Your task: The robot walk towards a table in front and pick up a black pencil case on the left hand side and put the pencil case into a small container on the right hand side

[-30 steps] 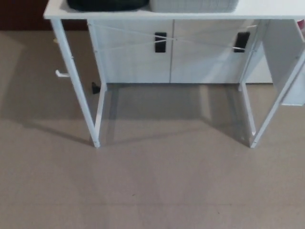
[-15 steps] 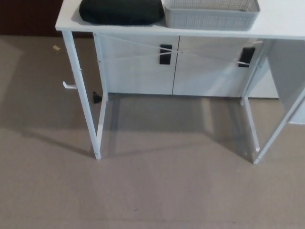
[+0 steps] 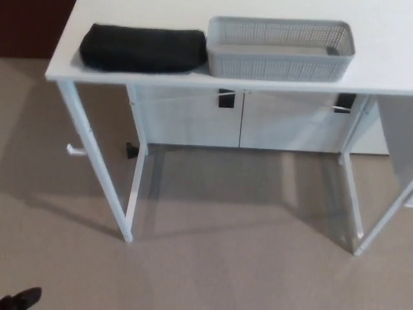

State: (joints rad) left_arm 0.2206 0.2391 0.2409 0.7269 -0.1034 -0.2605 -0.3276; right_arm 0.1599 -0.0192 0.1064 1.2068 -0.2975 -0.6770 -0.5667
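A plain indoor room, likely an office or test room: beige carpet floor (image 3: 213, 258), a white metal-legged table (image 3: 161, 13), and behind it a white cabinet (image 3: 193, 123) with black handles (image 3: 225, 98).

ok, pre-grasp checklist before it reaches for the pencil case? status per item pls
1. Black pencil case in view, lying flat on the white table at its left end: ok.
2. Grey mesh container in view, to the case's right: ok.
3. Gap between case and container: cannot tell; the edges meet or nearly meet in the head view.
4. Container free to take the case: ok as far as visible; its floor looks bare, though the near wall hides part of it.
5. Left hand placed for the reach: not ok; only a dark tip shows at the bottom left corner, far below the tabletop.
6. Right hand ready: cannot tell, not in view.
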